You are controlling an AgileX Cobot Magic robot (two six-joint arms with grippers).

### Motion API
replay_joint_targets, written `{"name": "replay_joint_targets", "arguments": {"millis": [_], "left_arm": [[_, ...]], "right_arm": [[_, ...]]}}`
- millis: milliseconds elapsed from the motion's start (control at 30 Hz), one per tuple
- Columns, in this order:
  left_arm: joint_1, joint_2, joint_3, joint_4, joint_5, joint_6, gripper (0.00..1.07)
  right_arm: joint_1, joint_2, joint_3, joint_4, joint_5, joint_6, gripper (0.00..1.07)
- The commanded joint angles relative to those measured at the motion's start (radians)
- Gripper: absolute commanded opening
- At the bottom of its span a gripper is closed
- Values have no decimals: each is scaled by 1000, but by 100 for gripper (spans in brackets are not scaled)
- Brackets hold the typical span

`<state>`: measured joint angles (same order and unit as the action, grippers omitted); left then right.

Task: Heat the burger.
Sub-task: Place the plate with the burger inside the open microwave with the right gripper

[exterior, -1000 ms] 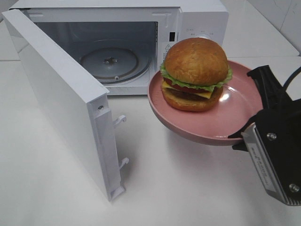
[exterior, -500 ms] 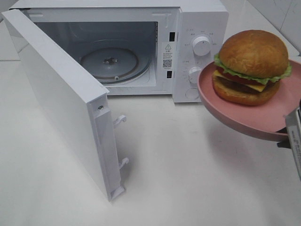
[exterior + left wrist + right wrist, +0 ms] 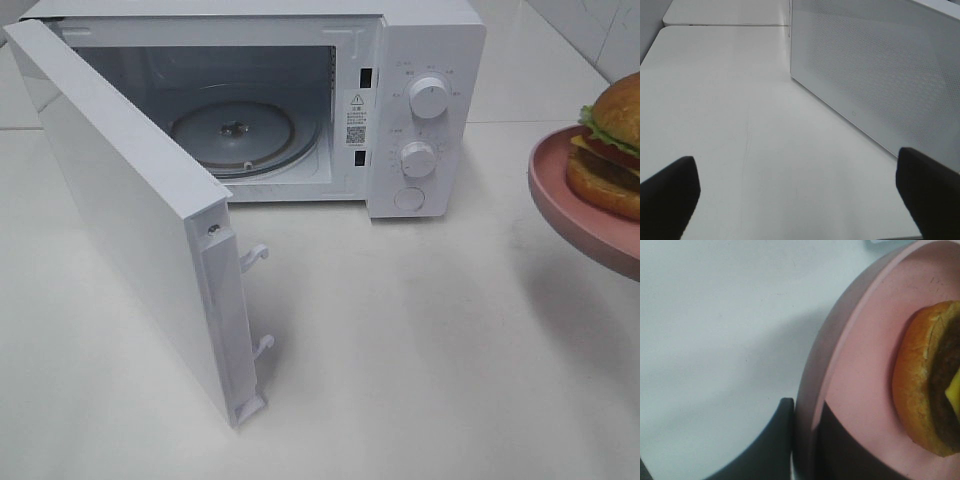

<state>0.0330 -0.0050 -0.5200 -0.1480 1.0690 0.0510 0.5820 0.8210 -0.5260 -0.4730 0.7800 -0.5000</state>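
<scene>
We see the burger (image 3: 610, 150) on the pink plate (image 3: 570, 205), held clear above the desk (image 3: 420, 340) at the far right edge, right of the microwave (image 3: 420, 110). Microwave door (image 3: 130, 210) is swung open. Right gripper (image 3: 805, 440) jaws clamp the plate rim. Left gripper (image 3: 800, 195) jaws are wide apart above the desk, beside the door.

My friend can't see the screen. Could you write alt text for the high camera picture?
A white microwave stands on a white table with its door swung open and nothing on its glass turntable. At the right edge, a pink plate carrying a burger hangs above the table.
</scene>
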Motion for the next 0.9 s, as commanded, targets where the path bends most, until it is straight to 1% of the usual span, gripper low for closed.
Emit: {"name": "replay_joint_targets", "arguments": {"millis": [33, 100, 167, 267, 333, 367, 433, 467, 500, 533, 600, 633, 667, 700, 767, 867, 900], "left_arm": [[4, -17, 5, -3, -5, 0, 100], [4, -17, 5, -3, -5, 0, 100], [4, -17, 5, -3, -5, 0, 100], [4, -17, 5, -3, -5, 0, 100], [4, -17, 5, -3, -5, 0, 100], [4, -17, 5, -3, -5, 0, 100], [4, -17, 5, -3, -5, 0, 100], [4, -17, 5, -3, -5, 0, 100], [4, -17, 5, -3, -5, 0, 100], [4, -17, 5, -3, -5, 0, 100], [4, -17, 5, -3, -5, 0, 100], [4, -17, 5, -3, -5, 0, 100], [4, -17, 5, -3, -5, 0, 100], [4, -17, 5, -3, -5, 0, 100], [4, -17, 5, -3, -5, 0, 100], [4, -17, 5, -3, -5, 0, 100], [4, -17, 5, -3, -5, 0, 100]], "right_arm": [[-1, -16, -6, -78, 8, 110, 0], [-1, -16, -6, -87, 14, 136, 0], [-1, -16, 6, -146, 32, 229, 0], [-1, -16, 17, -182, 48, 291, 0], [-1, -15, 25, -233, 85, 416, 0], [-1, -15, 25, -233, 85, 416, 0], [-1, 4, 25, -268, 125, 516, 0], [-1, 4, 25, -268, 125, 516, 0], [-1, 32, 25, -287, 153, 594, 0], [-1, 32, 25, -287, 153, 594, 0], [-1, 71, 25, -303, 167, 705, 0], [-1, 71, 25, -303, 167, 705, 0], [-1, 95, 25, -306, 167, 775, 0], [-1, 95, 25, -306, 167, 775, 0], [-1, 137, 25, -308, 167, 871, 0], [-1, 152, 25, -309, 167, 901, 0], [-1, 179, 25, -319, 167, 958, 0]]}}
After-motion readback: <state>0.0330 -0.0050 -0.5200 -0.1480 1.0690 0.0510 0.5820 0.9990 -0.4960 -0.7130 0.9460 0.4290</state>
